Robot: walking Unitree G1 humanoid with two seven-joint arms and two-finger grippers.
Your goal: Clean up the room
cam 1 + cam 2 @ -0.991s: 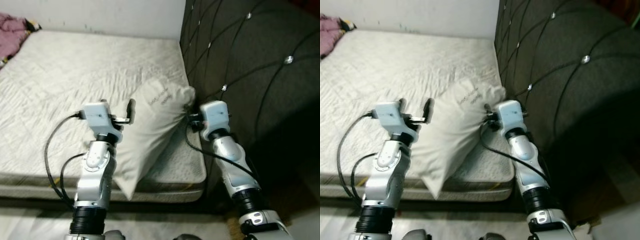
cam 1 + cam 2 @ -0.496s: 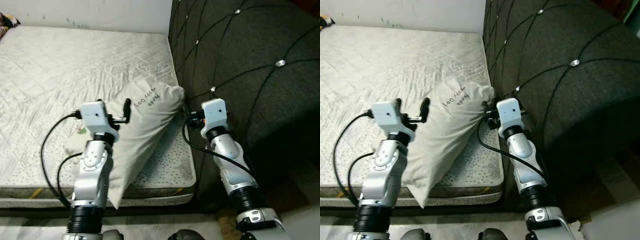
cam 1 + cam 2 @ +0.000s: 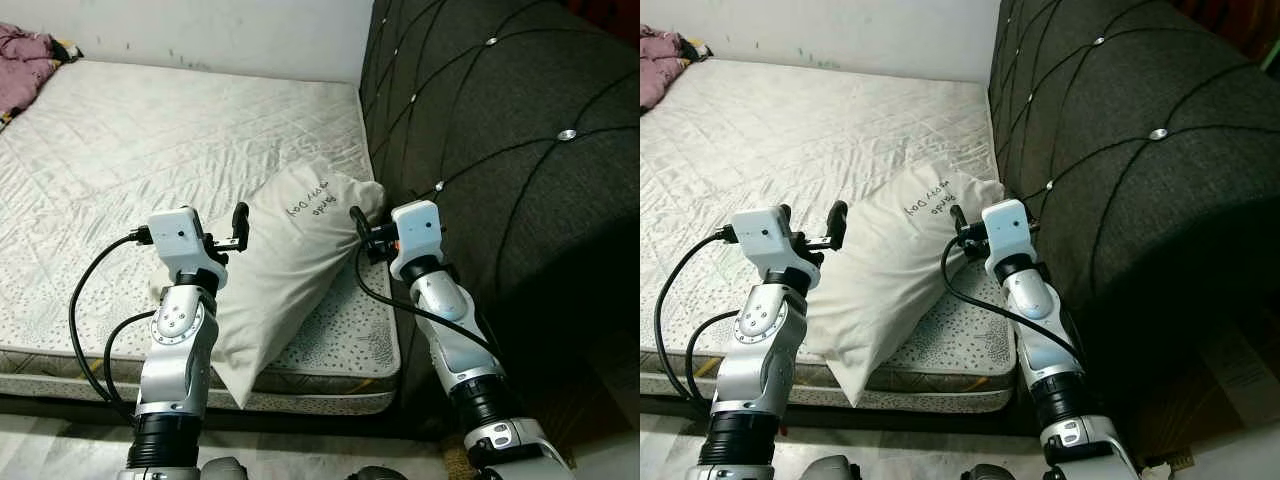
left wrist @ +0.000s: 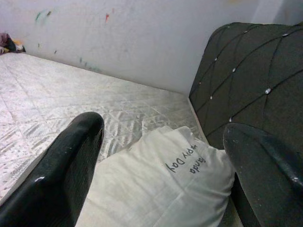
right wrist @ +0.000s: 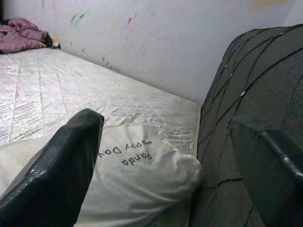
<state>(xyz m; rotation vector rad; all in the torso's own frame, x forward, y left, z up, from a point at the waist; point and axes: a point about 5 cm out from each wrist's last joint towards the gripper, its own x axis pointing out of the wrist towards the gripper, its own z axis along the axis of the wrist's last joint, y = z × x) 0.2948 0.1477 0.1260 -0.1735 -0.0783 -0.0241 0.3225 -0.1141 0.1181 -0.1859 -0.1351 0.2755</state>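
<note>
1. Bare quilted mattress [image 3: 150, 150] on a bed, pushed against a pale wall [image 3: 200, 30] marked with small coloured smudges.
2. Dark tufted headboard [image 3: 500, 130] with shiny buttons, rising along the mattress's right side.
3. White pillow [image 3: 285, 260] lying on the mattress near its front right corner, upper end pressed up against the headboard, lower end hanging a little past the front edge of the mattress.
4. Handwritten dark lettering [image 3: 322, 203] on the pillow's upper end, reading roughly "Panda Happy Day", seen upside down from the head views.
5. Left gripper [image 3: 238, 227] raised just at the pillow's left side, wide apart, both black fingers [image 4: 61, 170] spread with the pillow visible between them in the left wrist view, nothing held.
6. Right gripper [image 3: 360, 228] raised at the pillow's upper right corner, close beside the headboard, likewise spread wide and holding nothing; in the right wrist view one finger [image 5: 57, 170] over the pillow, the other in front of the headboard.
7. Cannot tell whether either gripper actually touches the pillow fabric.
8. Crumpled pink-purple cloth [image 3: 25, 55] at the far left corner of the mattress, well apart from the pillow, against the wall.
9. Black cables [image 3: 95, 320] looping from the left wrist down beside the silver forearm.
</note>
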